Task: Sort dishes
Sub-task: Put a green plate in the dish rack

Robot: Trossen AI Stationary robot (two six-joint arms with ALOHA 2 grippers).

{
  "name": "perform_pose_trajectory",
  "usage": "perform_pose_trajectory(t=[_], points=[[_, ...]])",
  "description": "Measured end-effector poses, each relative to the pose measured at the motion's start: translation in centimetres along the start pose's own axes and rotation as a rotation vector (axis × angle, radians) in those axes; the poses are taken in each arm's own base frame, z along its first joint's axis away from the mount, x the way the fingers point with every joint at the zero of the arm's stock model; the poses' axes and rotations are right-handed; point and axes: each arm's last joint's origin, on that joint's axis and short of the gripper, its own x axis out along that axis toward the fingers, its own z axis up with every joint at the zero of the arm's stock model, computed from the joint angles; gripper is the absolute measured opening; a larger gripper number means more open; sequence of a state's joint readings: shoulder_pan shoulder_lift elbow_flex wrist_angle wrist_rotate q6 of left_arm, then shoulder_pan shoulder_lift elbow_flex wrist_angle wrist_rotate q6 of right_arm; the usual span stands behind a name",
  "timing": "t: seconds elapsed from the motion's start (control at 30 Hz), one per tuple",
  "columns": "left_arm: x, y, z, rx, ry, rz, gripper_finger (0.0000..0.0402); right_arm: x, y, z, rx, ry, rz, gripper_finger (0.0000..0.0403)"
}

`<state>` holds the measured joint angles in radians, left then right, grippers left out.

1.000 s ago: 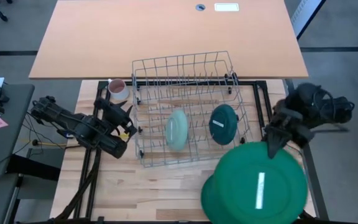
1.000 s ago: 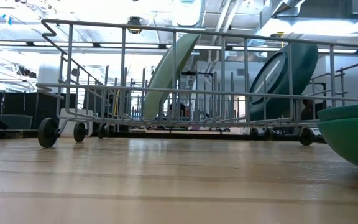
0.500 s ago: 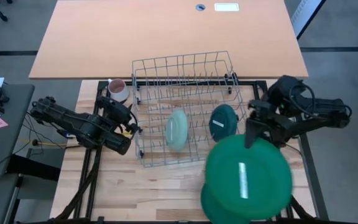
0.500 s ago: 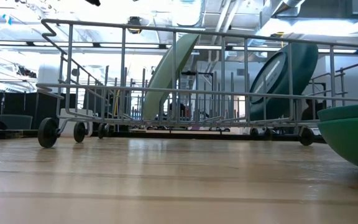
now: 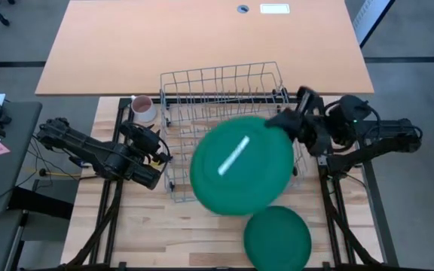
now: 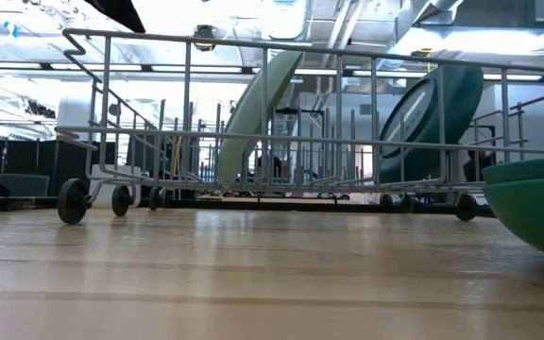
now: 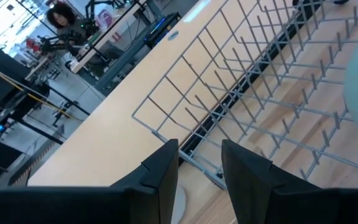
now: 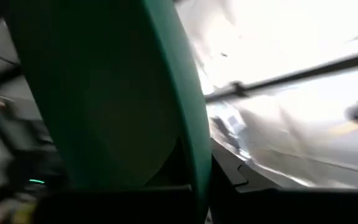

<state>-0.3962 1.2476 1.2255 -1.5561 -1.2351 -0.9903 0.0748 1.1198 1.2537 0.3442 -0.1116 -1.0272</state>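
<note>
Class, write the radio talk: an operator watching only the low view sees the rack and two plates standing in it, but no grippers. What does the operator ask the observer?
Operator: Where is the right gripper?
Observer: The right gripper is above the rack, shut on a large green plate.
Operator: And the left?
Observer: The left gripper is beside the rack's left side, open, holding nothing.
</note>
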Motion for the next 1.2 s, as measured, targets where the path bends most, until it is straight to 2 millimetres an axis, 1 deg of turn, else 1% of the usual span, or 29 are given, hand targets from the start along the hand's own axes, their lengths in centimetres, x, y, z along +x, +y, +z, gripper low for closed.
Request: perform_pose_trajectory(t=[0.1, 0.17, 0.3, 0.4, 0.47, 0.6, 0.7, 0.77, 0.87, 1.0, 1.2], points=[[0.0, 0.0, 0.0, 0.002, 0.0, 0.0, 0.0115, -0.1, -1.2, 0.0, -0.008, 0.028, -0.14, 0.0017], [0.0, 0.0, 0.0, 0.019, -0.001, 0.001, 0.0115, -0.3, -2.0, -0.1, 0.02, 0.028, -0.222, 0.0017], [0.0, 0.1, 0.1, 0.064, -0.036, 0.025, 0.0115, -0.7, -3.5, -0.6, 0.152, 0.019, -0.359, 0.0017], [0.0, 0.2, 0.3, 0.09, -0.083, 0.059, 0.0115, -1.0, -4.4, -1.3, 0.256, 0.029, -0.427, 0.0017], [-0.1, 0.4, 0.6, 0.094, -0.109, 0.075, 0.0115, -1.2, -5.5, -1.9, 0.321, 0.056, -0.452, 0.0017], [-0.2, 0.5, 0.9, 0.078, -0.117, 0.077, 0.0115, -2.0, -9.1, -2.7, 0.486, 0.133, -0.478, 0.0017], [-0.2, 0.5, 0.9, 0.07, -0.117, 0.077, 0.0115, -2.7, -11.6, -3.1, 0.613, 0.166, -0.418, 0.0017], [-0.2, 0.5, 0.9, 0.07, -0.118, 0.077, 0.0115, -3.2, -12.4, -3.7, 0.716, 0.178, -0.343, 0.0017], [-0.2, 0.5, 0.9, 0.067, -0.125, 0.082, 0.0115, -3.5, -12.4, -5.1, 0.856, 0.176, -0.194, 0.0017], [-0.2, 0.5, 1.0, 0.056, -0.139, 0.089, 0.0115, -2.9, -10.6, -7.1, 1.014, 0.186, -0.025, 0.0017], [-0.3, 0.2, 1.3, 0.053, -0.151, 0.085, 0.0115, -0.9, -7.2, -8.9, 1.111, 0.177, 0.04, 0.0017]])
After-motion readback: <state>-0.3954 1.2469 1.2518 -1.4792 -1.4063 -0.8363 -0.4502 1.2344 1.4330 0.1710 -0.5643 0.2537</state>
